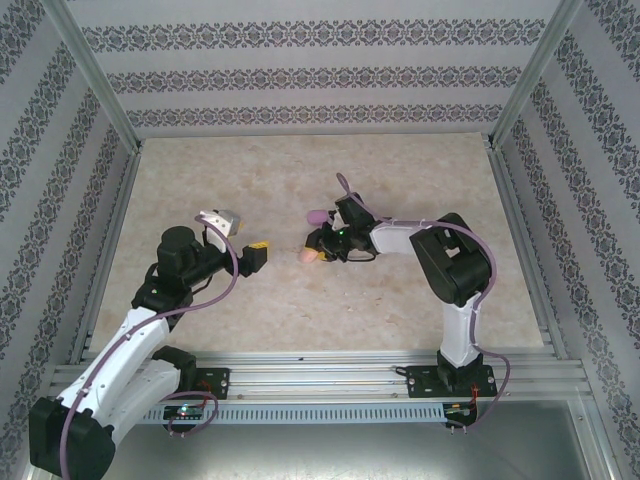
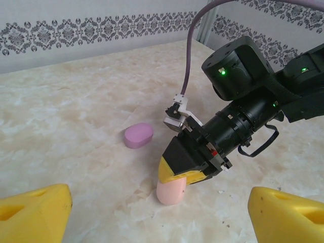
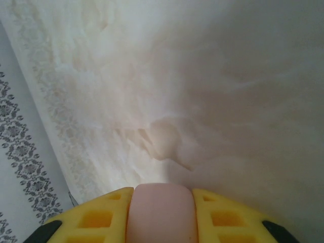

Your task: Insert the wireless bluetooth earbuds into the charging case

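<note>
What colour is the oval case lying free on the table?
Purple; the case shows best in the left wrist view.

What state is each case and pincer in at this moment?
Pink case: closed, gripped, standing on end.
Purple case: closed, lying flat on the table, untouched.
Left pincer: open, empty.
Right pincer: shut on the Pink case.

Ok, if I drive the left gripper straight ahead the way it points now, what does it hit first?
Most likely the pink case, pinched by the right gripper, dead ahead between the left gripper's open fingers. The purple case lies left of that line. Depth is unclear.
</note>
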